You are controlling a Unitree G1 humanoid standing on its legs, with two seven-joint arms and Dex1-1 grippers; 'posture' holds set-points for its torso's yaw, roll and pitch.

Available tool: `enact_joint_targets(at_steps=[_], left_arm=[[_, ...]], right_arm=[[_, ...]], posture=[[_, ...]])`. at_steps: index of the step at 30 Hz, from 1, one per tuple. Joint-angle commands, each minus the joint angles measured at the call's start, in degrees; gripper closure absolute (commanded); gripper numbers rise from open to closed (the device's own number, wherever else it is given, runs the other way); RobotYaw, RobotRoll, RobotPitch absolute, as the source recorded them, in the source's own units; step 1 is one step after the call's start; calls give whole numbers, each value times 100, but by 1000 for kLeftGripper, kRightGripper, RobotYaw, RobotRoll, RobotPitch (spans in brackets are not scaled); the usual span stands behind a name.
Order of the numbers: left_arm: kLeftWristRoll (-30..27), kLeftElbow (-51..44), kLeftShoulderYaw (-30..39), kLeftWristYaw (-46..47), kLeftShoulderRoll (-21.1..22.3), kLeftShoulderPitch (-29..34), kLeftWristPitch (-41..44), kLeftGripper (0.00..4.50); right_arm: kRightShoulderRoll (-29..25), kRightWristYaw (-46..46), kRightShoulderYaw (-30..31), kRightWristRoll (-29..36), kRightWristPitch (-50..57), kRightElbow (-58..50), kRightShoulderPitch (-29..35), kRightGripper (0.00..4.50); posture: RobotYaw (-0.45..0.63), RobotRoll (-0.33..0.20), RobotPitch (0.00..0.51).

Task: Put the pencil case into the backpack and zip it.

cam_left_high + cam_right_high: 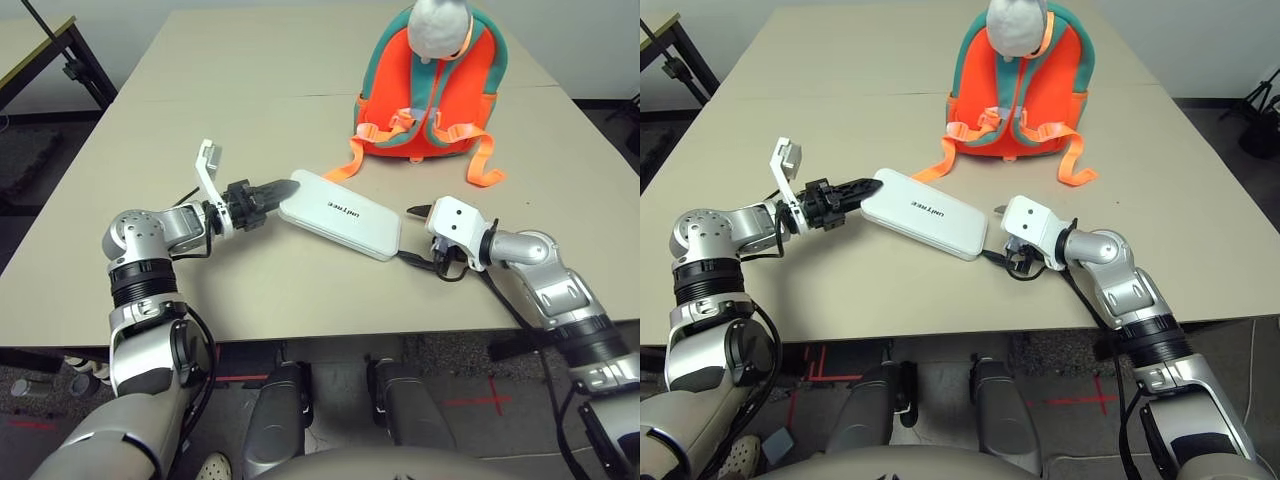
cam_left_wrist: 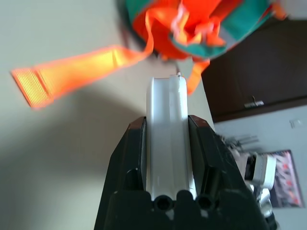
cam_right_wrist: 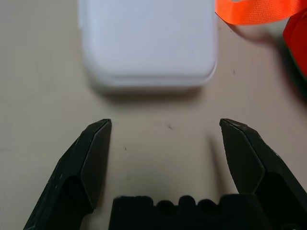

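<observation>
The white pencil case [image 1: 340, 214] is tilted over the table's middle, left end raised, lettering up. My left gripper [image 1: 283, 190] is shut on its left end; the left wrist view has the case [image 2: 165, 143] edge-on, clamped between the two black fingers [image 2: 129, 158]. My right gripper [image 1: 412, 235] stands open just off the case's right end, a small gap of table between them; in the right wrist view the case [image 3: 148, 43] lies ahead of the spread fingertips [image 3: 98, 139]. The orange and teal backpack [image 1: 430, 95] lies beyond the case, straps facing up.
A grey rounded soft piece [image 1: 440, 25] rests at the backpack's far end. Orange webbing straps [image 1: 487, 165] trail toward the case. The tan table [image 1: 200, 120] has bare room on the left. Another table's edge [image 1: 40, 45] stands at the far left.
</observation>
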Motion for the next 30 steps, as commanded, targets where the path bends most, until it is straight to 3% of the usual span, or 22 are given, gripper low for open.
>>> enact_joint_targets(at_steps=[1, 7, 17, 24, 30], left_arm=[[-210, -339, 267, -9, 179, -276, -337, 3271], [-258, -622, 513, -38, 332, -457, -1118, 3271], [-427, -600, 687, 21, 336, -750, -2319, 3272], [-374, -209, 855, 133, 404, -1059, -3290, 3275], [-246, 20, 735, 39, 473, -1153, -3882, 3277]], right_arm=[[-3, -313, -115, -126, 241, 209, -82, 0], [397, -931, -705, 402, 1238, 242, -358, 0], [1528, -2321, -2464, 2060, 2933, 55, -1220, 0], [1612, -2779, -2800, 2457, 3034, 181, -1705, 0], [1635, -2838, -2691, 2407, 2795, 695, -2135, 0]], posture=[[-67, 0, 141], [-61, 0, 141], [-64, 0, 139], [-67, 0, 138], [-67, 0, 134]])
